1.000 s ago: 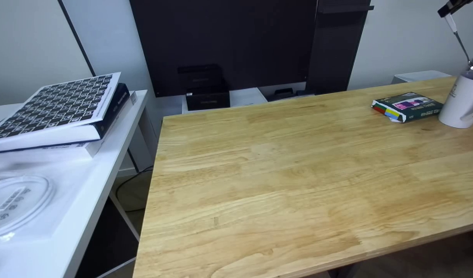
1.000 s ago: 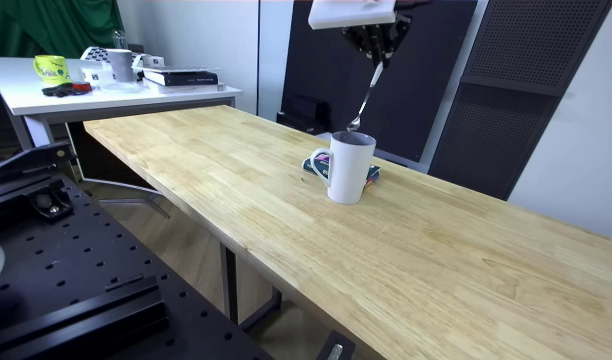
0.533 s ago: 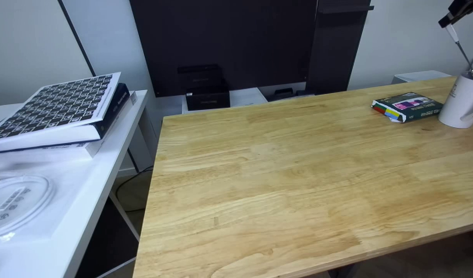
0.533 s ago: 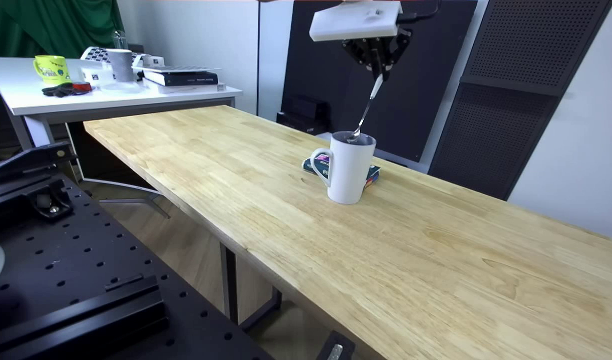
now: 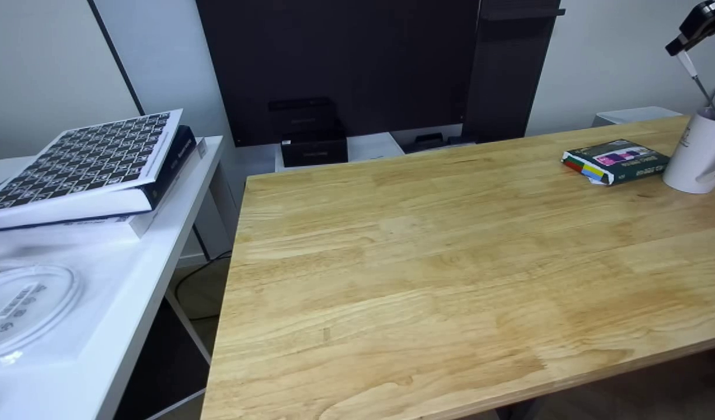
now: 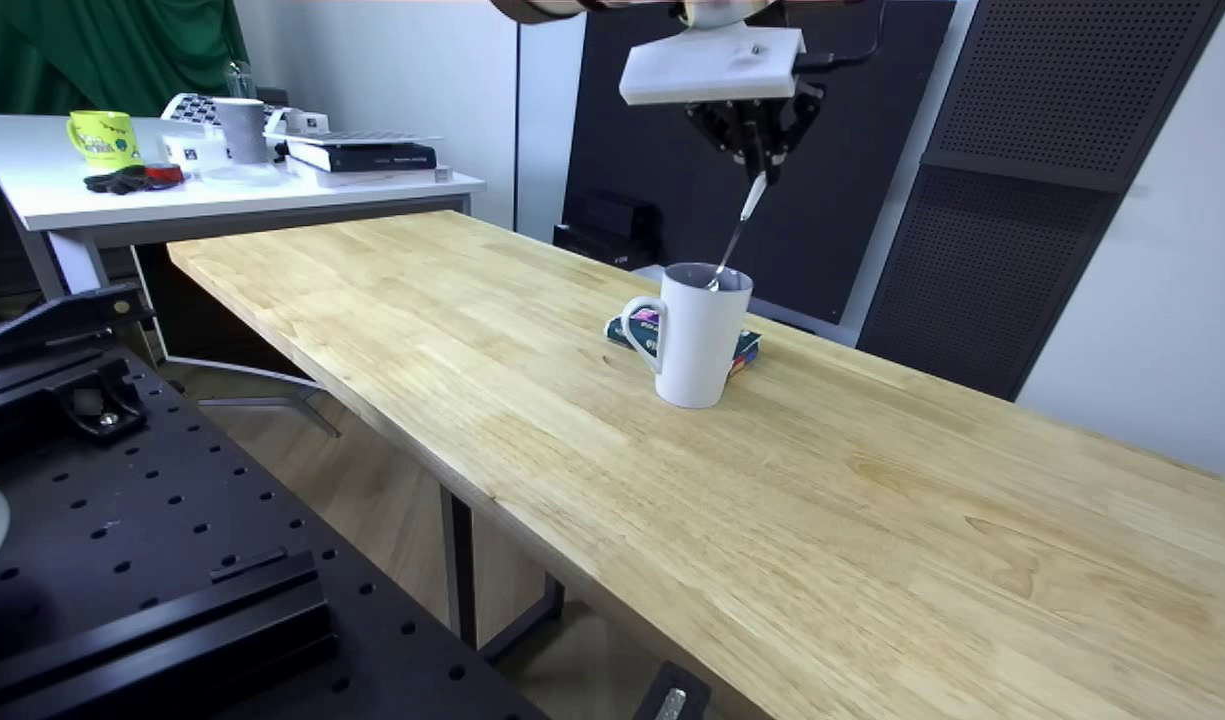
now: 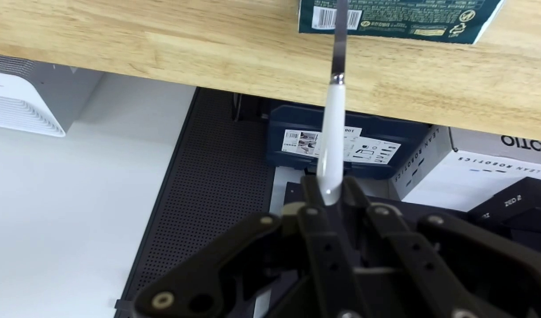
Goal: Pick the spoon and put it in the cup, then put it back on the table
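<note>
Over the counter (image 6: 872, 480): gripper (image 7: 331, 185), pinching one spoon (image 6: 749, 207) by its handle; spoon leaning toward one o'clock in an exterior view, scoop end inside cup (image 6: 697, 345). Advisable: lower gently, shaft clear of rim.

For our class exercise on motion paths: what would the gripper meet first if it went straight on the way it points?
Probably the cup: the spoon held in the gripper reaches into it and would likely touch its inside first. Whether wall or bottom, the depth leaves unclear.
</note>
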Available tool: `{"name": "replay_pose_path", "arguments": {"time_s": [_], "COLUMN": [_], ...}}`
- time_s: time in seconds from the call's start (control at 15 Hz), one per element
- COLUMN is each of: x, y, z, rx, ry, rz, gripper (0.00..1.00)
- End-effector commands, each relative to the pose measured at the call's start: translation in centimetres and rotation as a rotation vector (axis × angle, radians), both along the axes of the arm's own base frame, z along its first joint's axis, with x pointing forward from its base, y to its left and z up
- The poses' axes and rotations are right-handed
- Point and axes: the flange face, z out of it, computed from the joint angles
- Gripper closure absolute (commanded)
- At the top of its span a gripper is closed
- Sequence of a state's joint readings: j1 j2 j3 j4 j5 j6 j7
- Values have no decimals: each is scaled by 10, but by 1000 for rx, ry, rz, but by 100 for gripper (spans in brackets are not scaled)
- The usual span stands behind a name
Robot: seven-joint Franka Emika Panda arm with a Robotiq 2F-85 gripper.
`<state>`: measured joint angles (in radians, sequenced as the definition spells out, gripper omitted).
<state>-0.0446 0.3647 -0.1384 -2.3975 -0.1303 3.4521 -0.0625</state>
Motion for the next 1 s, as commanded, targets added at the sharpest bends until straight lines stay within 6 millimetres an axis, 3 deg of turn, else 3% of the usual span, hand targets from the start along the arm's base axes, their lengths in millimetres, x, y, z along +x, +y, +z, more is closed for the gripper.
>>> {"name": "replay_pose_path", "arguments": {"time_s": [0.0,0.87,0.93], "x": [-5,-20,-21], "y": [-2,7,8], "z": [-4,-25,-28], "rx": [-1,-11,-12], "ry": [9,62,67], "rz": [-9,-23,-24], "gripper": [96,96,74]}}
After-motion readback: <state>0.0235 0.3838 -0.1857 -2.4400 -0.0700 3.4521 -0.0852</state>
